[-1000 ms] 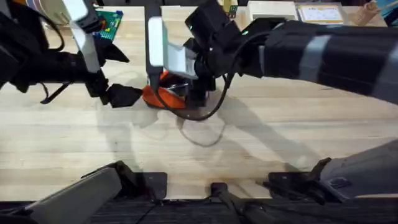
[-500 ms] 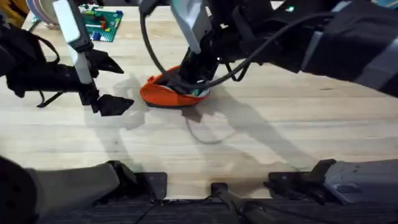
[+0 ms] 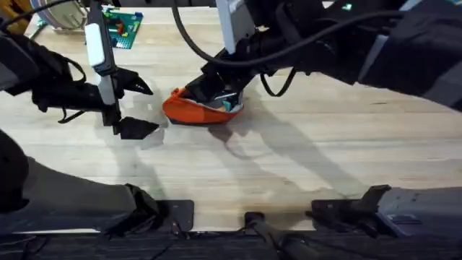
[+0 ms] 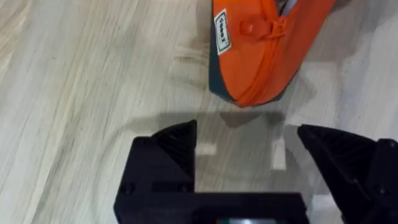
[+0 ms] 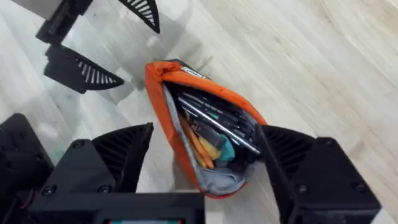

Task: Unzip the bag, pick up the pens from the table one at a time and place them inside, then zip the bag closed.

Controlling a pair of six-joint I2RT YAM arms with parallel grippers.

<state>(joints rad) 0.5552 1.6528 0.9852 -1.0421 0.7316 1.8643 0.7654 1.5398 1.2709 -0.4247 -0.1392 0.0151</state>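
The orange bag (image 5: 205, 134) gapes unzipped on the worktop (image 3: 303, 159), pens (image 5: 214, 121) inside (several, dark); both pincers, left (image 3: 133, 108) and right (image 5: 205, 162), spread apart.

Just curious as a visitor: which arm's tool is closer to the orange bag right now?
The right tool, open, straddles the bag at its open end. The left tool, also open, sits beside the bag's closed end, apart from it.

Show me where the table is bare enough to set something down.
Free: the wide stretch of table between the bag and the arm bases, and the right side toward the near edge. Crowded: around the bag, with the right gripper over it and the left gripper open just beside it.
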